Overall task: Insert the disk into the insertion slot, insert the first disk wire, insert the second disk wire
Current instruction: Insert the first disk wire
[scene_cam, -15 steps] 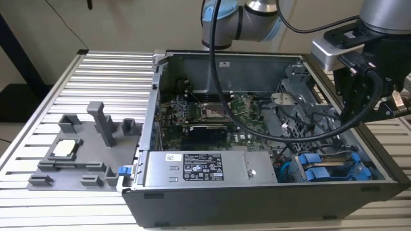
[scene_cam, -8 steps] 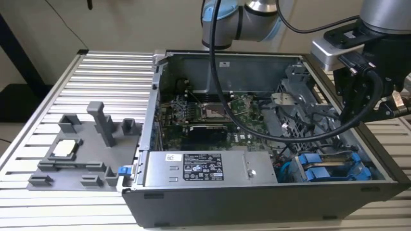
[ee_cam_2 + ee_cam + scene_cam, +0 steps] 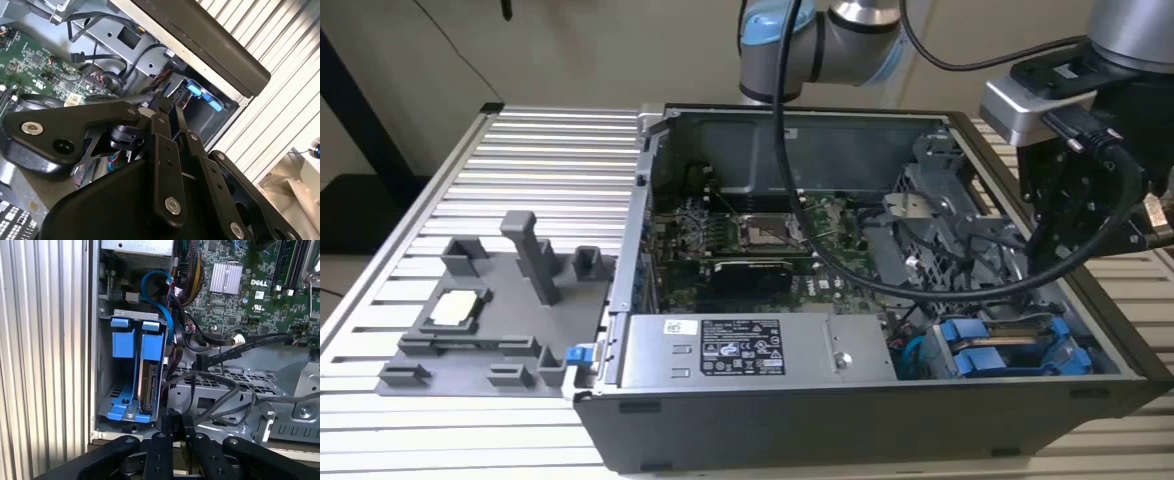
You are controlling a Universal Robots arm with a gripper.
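Note:
The disk [image 3: 149, 382] stands on edge in its blue carrier inside the insertion slot [image 3: 102, 370], a grey metal bay with blue rails, and its connector end is bare. A second blue carrier [image 3: 122, 344] sits beside it. In the exterior view the two blue carrier ends [image 3: 998, 347] lie at the case's front right corner. A blue cable [image 3: 161, 292] loops above the bay. Black wires with loose plugs [image 3: 200, 360] hang next to the disk. My gripper [image 3: 172, 421] hovers just off the bay's open end, fingers nearly together, most likely on something thin, and in the second wrist view its tip [image 3: 159, 104] points at the bay.
The open computer case [image 3: 854, 420] holds a green motherboard [image 3: 761, 235], a power supply [image 3: 734, 350] and a perforated grey cage [image 3: 235, 385]. A thick black arm cable [image 3: 854, 270] drapes across the case. A grey fixture plate [image 3: 480, 310] lies on the ribbed table at the exterior view's left.

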